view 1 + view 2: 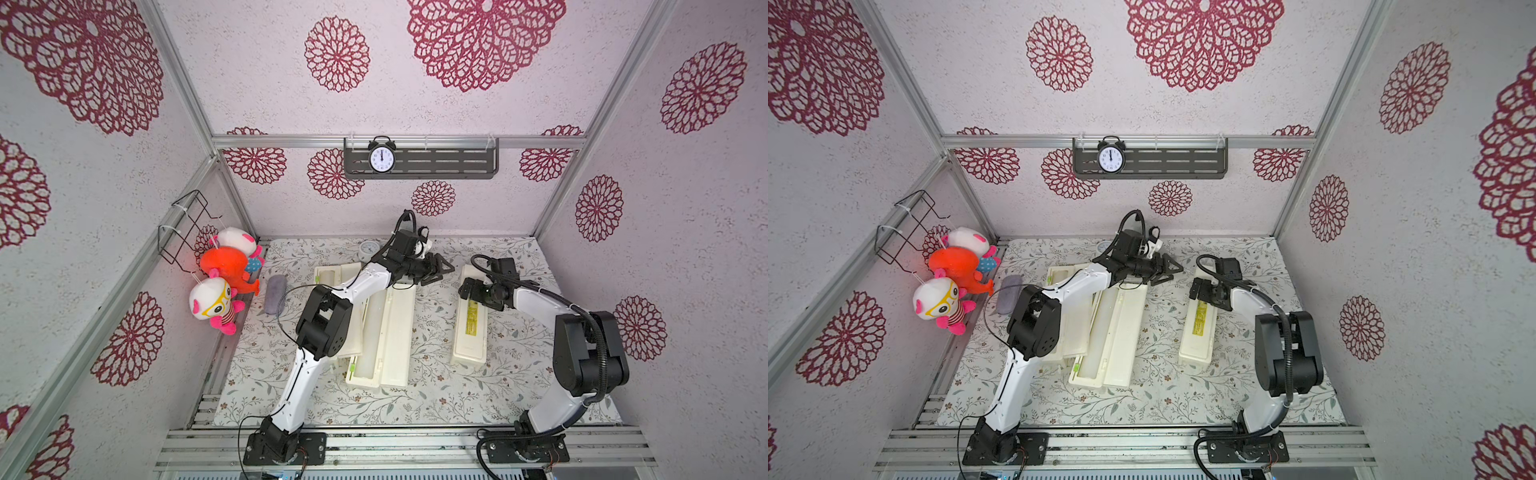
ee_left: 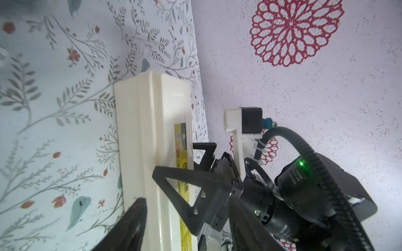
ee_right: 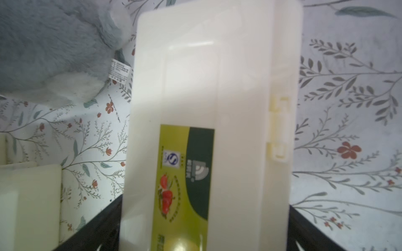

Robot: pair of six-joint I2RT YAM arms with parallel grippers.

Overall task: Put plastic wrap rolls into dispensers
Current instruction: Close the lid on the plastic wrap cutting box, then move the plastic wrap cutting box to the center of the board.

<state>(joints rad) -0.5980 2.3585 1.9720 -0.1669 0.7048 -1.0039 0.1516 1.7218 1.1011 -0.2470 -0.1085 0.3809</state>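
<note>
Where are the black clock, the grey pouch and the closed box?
Black clock (image 1: 381, 160): in a top view, its white face.
Grey pouch (image 1: 275, 295): in a top view, its middle.
Closed box (image 1: 472, 318): in a top view, its yellow label.

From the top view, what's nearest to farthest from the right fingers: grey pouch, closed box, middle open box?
From the right fingers:
1. Closed box, directly underneath them.
2. Middle open box, toward the left.
3. Grey pouch, far left of the mat.
</note>
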